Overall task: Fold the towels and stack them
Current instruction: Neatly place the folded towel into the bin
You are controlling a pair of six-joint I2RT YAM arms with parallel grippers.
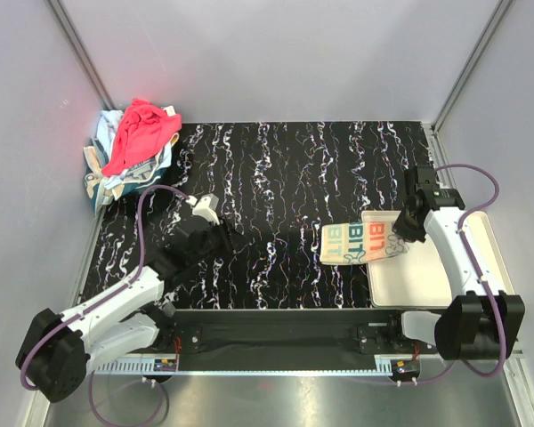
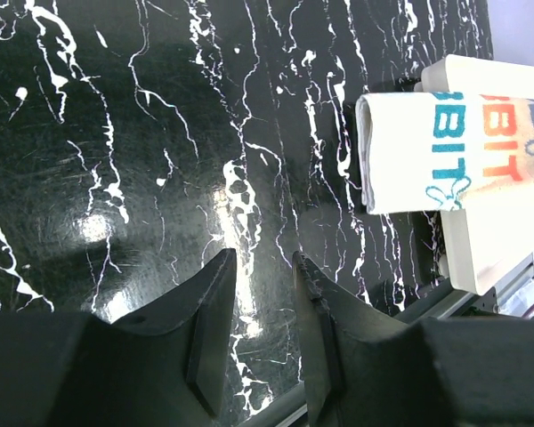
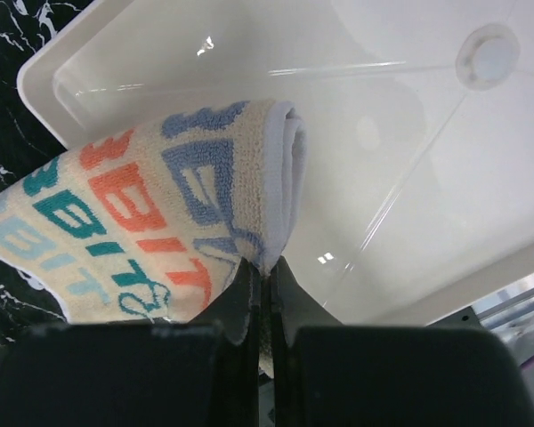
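Observation:
A folded cream towel with coloured block letters [image 1: 360, 238] lies half on the black table and half over the left rim of the cream tray [image 1: 427, 276]. My right gripper [image 1: 407, 229] is shut on that lettered towel's [image 3: 160, 213] folded corner, above the tray [image 3: 409, 133]. A heap of unfolded towels, a pink-red one [image 1: 141, 133] on top of light blue and patterned ones, sits at the far left corner. My left gripper [image 1: 209, 213] hovers open over bare table with nothing between its fingers [image 2: 215, 311]. The lettered towel [image 2: 445, 147] shows at the upper right in the left wrist view.
The black marbled tabletop [image 1: 285, 196] spans the middle. Grey walls close in the left, back and right sides. A black rail [image 1: 276, 334] runs along the near edge between the arm bases.

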